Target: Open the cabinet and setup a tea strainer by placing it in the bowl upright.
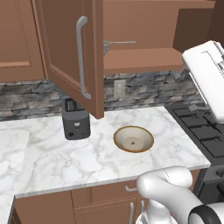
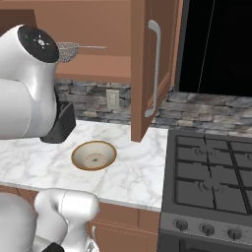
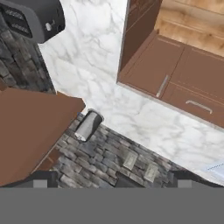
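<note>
The cabinet (image 1: 83, 57) is standing open; the tea strainer (image 2: 69, 51) is lying on its shelf above the bowl (image 2: 94, 155), handle horizontal; the gripper (image 3: 112, 177) fingers are spread, holding nothing.

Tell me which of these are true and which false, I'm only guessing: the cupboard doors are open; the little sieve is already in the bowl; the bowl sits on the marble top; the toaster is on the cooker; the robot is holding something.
1. The cabinet doors stand open. True: both doors are swung out.
2. The tea strainer is in the bowl. False: it lies on the cabinet's shelf, handle pointing sideways, and the bowl has nothing in it.
3. The bowl sits on the marble counter. True.
4. The toaster is on the stove. False: it stands on the counter by the stone wall, left of the bowl.
5. The gripper holds something. False: its fingers are spread with nothing between them.
</note>
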Controlling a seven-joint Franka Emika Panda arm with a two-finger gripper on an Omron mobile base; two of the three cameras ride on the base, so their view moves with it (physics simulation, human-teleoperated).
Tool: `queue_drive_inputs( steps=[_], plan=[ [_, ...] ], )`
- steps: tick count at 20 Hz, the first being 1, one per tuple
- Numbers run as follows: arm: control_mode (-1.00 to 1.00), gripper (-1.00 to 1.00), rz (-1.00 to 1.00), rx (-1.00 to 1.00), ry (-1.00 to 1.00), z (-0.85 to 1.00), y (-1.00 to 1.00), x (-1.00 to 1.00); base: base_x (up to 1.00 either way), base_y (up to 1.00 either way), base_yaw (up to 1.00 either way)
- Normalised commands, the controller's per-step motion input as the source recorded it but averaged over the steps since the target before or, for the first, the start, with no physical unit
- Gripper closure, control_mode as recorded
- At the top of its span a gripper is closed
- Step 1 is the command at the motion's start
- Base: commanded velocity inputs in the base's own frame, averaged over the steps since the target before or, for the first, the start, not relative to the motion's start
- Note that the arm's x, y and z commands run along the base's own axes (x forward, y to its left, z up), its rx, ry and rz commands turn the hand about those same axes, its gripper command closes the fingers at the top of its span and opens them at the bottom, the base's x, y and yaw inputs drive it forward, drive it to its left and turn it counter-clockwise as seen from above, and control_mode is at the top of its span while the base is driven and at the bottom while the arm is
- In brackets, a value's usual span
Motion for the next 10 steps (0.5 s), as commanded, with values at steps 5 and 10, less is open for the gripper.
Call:
queue_drive_inputs(
  steps=[5, 10],
  plan=[
    [-1.0, -1.0, 0.03, 0.15, 0.0, 0.0, 0.08, 0.49, 0.0, 0.0, 0.0],
    [-1.0, -1.0, 0.26, 0.19, 0.18, 0.0, 0.32, 0.17, 0.0, 0.0, 0.0]
  ],
)
